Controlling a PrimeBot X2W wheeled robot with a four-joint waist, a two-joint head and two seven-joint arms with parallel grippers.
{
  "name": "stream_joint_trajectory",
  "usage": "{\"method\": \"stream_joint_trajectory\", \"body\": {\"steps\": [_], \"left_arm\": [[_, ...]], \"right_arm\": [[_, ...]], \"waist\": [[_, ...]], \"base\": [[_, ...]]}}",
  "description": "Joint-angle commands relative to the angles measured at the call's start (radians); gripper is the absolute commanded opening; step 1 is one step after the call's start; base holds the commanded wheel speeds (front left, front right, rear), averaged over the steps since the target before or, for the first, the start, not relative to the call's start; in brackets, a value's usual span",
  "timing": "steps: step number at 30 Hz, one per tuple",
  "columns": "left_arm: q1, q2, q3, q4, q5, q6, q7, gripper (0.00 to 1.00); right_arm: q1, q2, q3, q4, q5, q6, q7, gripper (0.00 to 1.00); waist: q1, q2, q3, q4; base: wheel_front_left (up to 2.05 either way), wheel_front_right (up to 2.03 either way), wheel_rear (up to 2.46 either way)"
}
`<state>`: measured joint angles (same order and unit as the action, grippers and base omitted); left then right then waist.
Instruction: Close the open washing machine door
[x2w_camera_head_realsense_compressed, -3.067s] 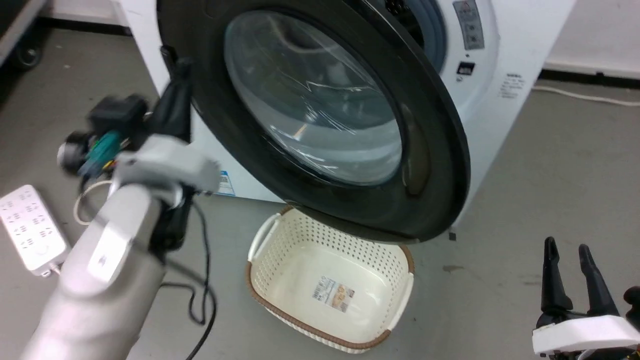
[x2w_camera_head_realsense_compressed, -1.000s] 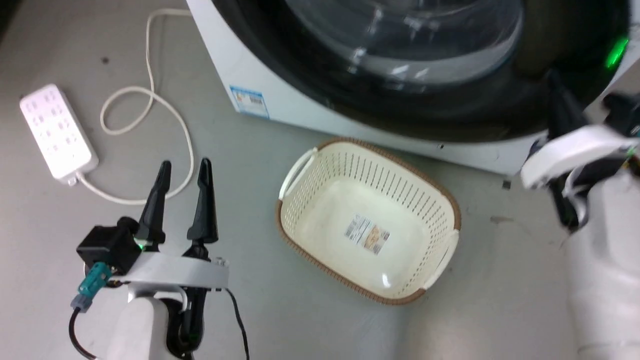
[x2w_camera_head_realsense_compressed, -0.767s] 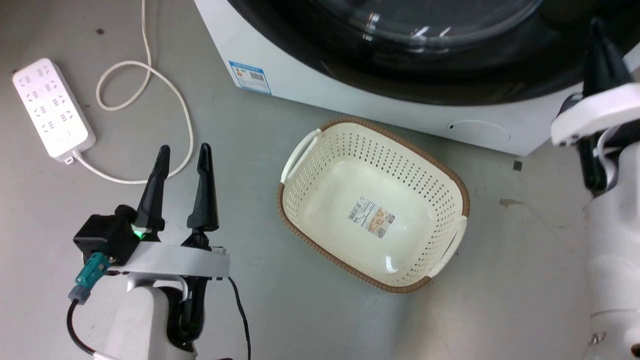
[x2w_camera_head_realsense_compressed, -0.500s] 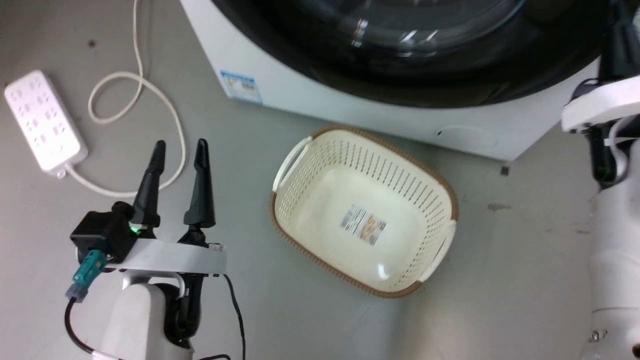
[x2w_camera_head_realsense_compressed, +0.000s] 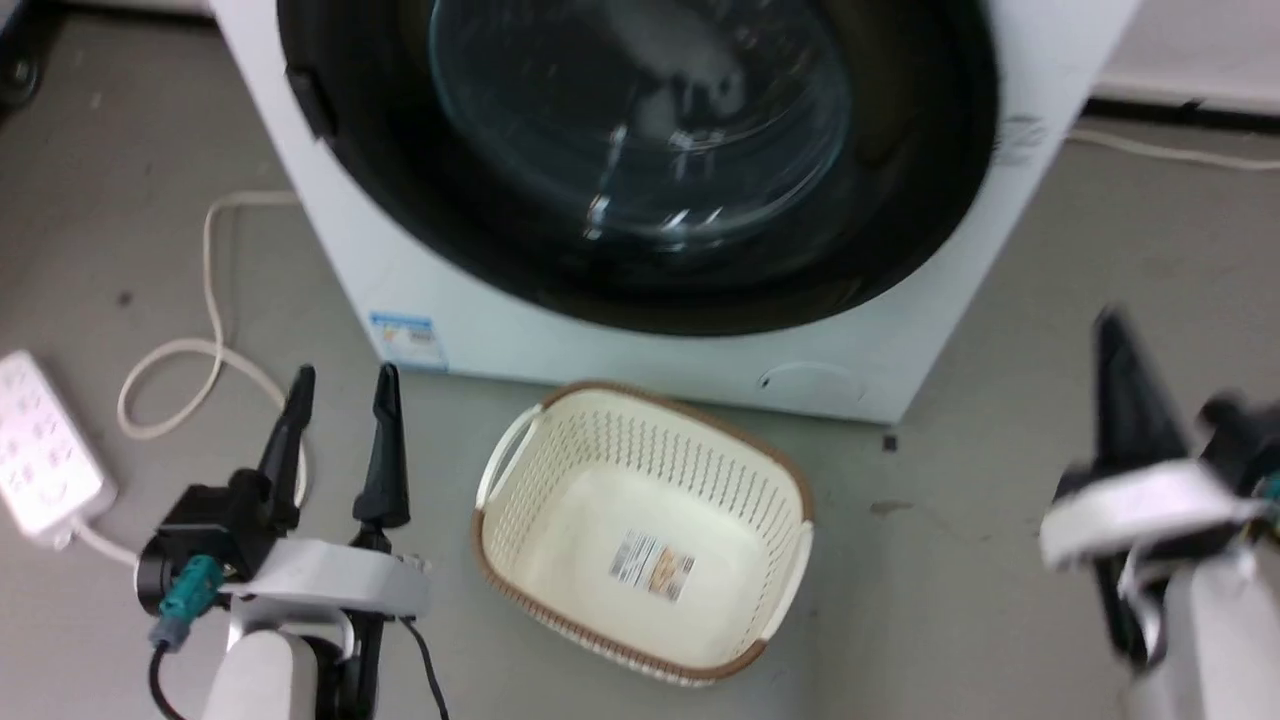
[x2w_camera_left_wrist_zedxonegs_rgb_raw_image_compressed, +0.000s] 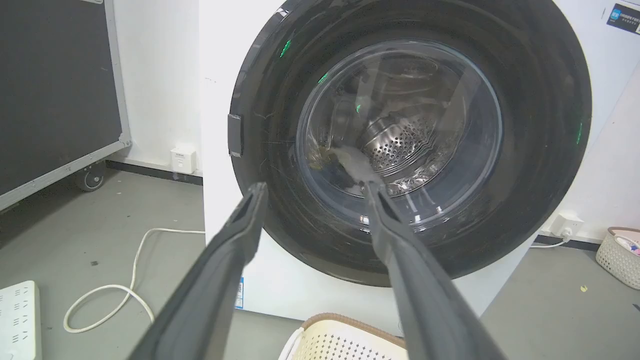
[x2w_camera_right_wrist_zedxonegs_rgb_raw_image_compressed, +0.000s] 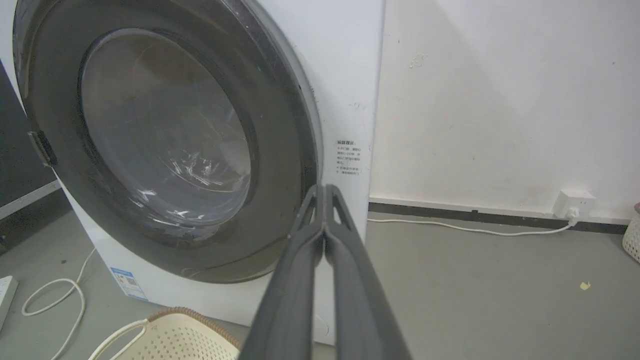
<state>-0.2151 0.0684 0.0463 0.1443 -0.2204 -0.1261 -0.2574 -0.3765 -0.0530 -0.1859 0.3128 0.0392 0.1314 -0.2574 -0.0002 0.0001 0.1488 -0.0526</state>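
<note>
**A:** At far left, why does the power strip (x2w_camera_head_realsense_compressed: 40, 460) lie on the floor by the left gripper (x2w_camera_head_realsense_compressed: 345, 375)?

**B:** It simply lies off to the side. The gripper hangs low, jaws wide and empty, well apart from the washing machine (x2w_camera_head_realsense_compressed: 520, 348).

**A:** And the washing machine door (x2w_camera_head_realsense_compressed: 640, 170), centre?

**B:** It lies flat against the machine's front with no gap at its rim (whether the latch has caught cannot be told), so the closing looks done.

**A:** The laundry basket (x2w_camera_head_realsense_compressed: 560, 450)?

**B:** It is on the floor just before the machine, lower than the door.

**A:** Far right?

**B:** The right gripper (x2w_camera_right_wrist_zedxonegs_rgb_raw_image_compressed: 325, 189), jaws pressed together on nothing, clear of the door; likely shut for pushing, not grasping.
</note>
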Motion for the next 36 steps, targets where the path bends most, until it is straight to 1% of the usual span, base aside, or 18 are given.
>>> {"method": "stream_joint_trajectory", "body": {"steps": [1, 4, 9, 10, 11, 12, 15, 20, 36], "left_arm": [[0.023, 0.003, -0.001, 0.021, 0.016, -0.002, -0.004, 1.0], [0.038, 0.005, -0.008, 0.049, 0.027, -0.001, -0.004, 1.0], [0.046, 0.005, -0.024, 0.097, 0.041, 0.01, -0.003, 1.0], [0.048, 0.004, -0.026, 0.105, 0.039, 0.013, 0.0, 1.0], [0.048, 0.004, -0.026, 0.105, 0.039, 0.013, 0.0, 1.0], [0.053, 0.001, -0.025, 0.12, 0.024, 0.017, 0.007, 1.0], [0.057, -0.003, -0.028, 0.138, 0.003, 0.02, 0.025, 1.0], [0.062, -0.005, -0.033, 0.153, -0.014, 0.024, 0.038, 1.0], [0.057, -0.001, -0.04, 0.151, -0.034, 0.043, 0.032, 1.0]], "right_arm": [[0.069, 0.002, 0.022, -0.017, 0.005, -0.001, 0.0, 0.0], [0.153, 0.003, 0.057, -0.049, 0.012, -0.001, 0.015, 0.0], [0.254, 0.003, 0.081, -0.113, 0.03, -0.001, 0.059, 0.0], [0.271, 0.003, 0.085, -0.119, 0.035, -0.001, 0.074, 0.09], [0.271, 0.003, 0.085, -0.119, 0.035, -0.001, 0.074, 0.09], [0.3, 0.003, 0.092, -0.132, 0.04, -0.001, 0.101, 1.0], [0.327, 0.003, 0.101, -0.143, 0.052, -0.001, 0.125, 1.0], [0.341, 0.003, 0.109, -0.153, 0.066, -0.001, 0.136, 1.0], [0.338, 0.003, 0.117, -0.144, 0.088, -0.001, 0.121, 1.0]], "waist": [[0.0002, -0.0001, -0.06, -0.044], [0.0002, -0.0001, -0.083, -0.053], [0.0002, -0.0001, -0.109, -0.051], [0.0002, -0.0001, -0.115, -0.049], [0.0002, -0.0001, -0.115, -0.049], [0.0002, -0.0001, -0.127, -0.046], [0.0002, -0.0001, -0.138, -0.041], [0.0002, -0.0001, -0.148, -0.036], [0.0002, -0.0001, -0.145, -0.032]], "base": [[0.0, 0.0, 0.0], [0.0, 0.0, 0.0], [0.0, 0.0, 0.0], [0.0, 0.0, 0.0], [0.0, 0.0, 0.0], [0.0, 0.0, 0.0], [0.0, 0.0, 0.0], [0.0, 0.0, 0.0], [0.0, 0.0, 0.0]]}}
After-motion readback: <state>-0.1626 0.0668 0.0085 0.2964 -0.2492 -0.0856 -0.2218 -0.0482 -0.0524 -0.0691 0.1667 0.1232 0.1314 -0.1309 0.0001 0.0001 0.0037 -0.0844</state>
